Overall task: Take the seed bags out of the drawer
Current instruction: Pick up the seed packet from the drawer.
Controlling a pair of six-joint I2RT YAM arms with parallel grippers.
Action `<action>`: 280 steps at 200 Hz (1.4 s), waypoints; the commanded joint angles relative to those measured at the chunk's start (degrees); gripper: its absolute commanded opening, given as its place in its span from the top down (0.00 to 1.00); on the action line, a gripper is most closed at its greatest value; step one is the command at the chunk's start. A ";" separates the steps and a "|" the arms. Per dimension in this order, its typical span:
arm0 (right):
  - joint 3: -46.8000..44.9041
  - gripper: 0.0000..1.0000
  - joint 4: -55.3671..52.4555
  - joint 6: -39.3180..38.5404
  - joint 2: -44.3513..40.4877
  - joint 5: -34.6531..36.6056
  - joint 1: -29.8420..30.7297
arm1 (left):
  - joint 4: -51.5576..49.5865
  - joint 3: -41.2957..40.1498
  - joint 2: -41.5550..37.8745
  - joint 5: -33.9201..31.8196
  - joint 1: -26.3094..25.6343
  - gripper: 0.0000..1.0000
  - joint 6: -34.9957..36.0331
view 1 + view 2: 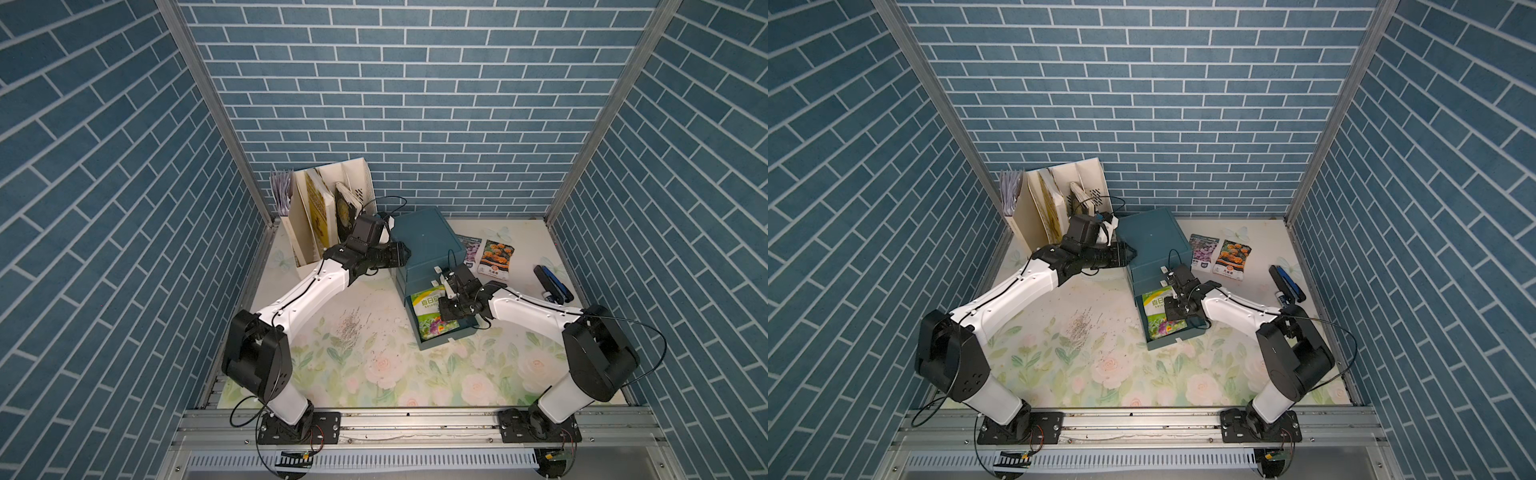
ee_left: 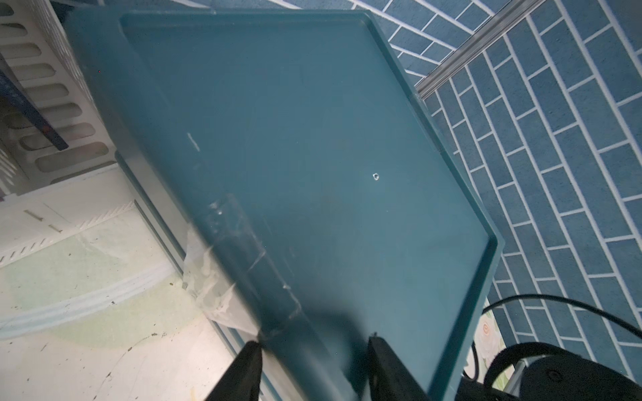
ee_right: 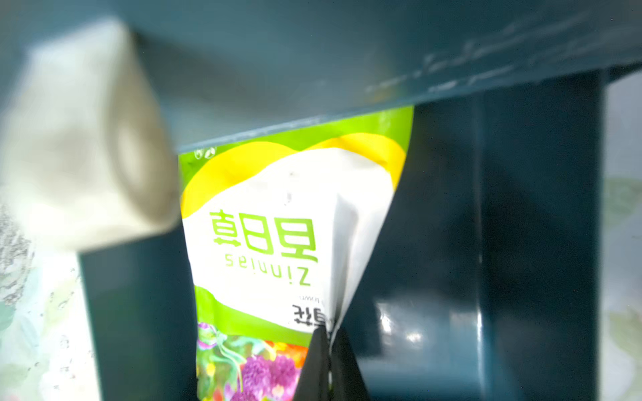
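My right claw [image 3: 328, 338], lower centre, pinches the flat green glossy seed packet [image 3: 278, 225] in the teal drawer [image 3: 542, 225]; left claw [image 2: 312, 343] clamps the teal plastic cabinet [image 2: 312, 139], bracing it, I judge.

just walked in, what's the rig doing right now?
The right gripper is shut on an edge of the green seed bag, which lies in the open drawer. The left gripper is clamped on the teal cabinet at its top edge, seemingly steadying it. The pink-purple bag and the orange marigold bag already lie on the table beside the cabinet, so the green one looks like the last to come out.
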 commanded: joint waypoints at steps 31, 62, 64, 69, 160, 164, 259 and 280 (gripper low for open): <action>2.18 1.00 -1.94 0.89 -3.13 0.37 -0.29 | -8.78 -1.77 2.74 -1.44 0.02 0.48 2.30; 2.16 1.00 -2.48 1.60 -4.32 0.22 -0.39 | -8.80 -1.87 2.54 -1.45 0.08 0.48 2.41; 2.15 1.00 -2.45 1.62 -4.40 0.17 -0.51 | -8.80 -1.88 2.56 -1.44 0.09 0.48 2.37; 2.11 1.00 -2.60 1.71 -4.63 0.12 -0.55 | -8.81 -1.96 2.57 -1.44 0.02 0.48 2.41; 0.79 1.00 -6.09 2.58 -9.65 -3.53 -0.64 | -8.93 -1.96 2.28 -1.70 0.07 0.48 2.24; 0.59 1.00 -6.47 2.67 -10.01 -3.71 -0.64 | -8.91 -1.98 2.29 -1.70 0.05 0.48 2.22; -3.78 1.00 -13.93 4.18 -20.37 -4.33 -0.72 | -8.66 -2.14 2.28 -2.35 0.02 0.48 1.75; -4.71 1.00 -16.03 4.52 -22.59 -3.85 -1.03 | -8.61 -2.10 2.23 -2.47 0.05 0.48 1.61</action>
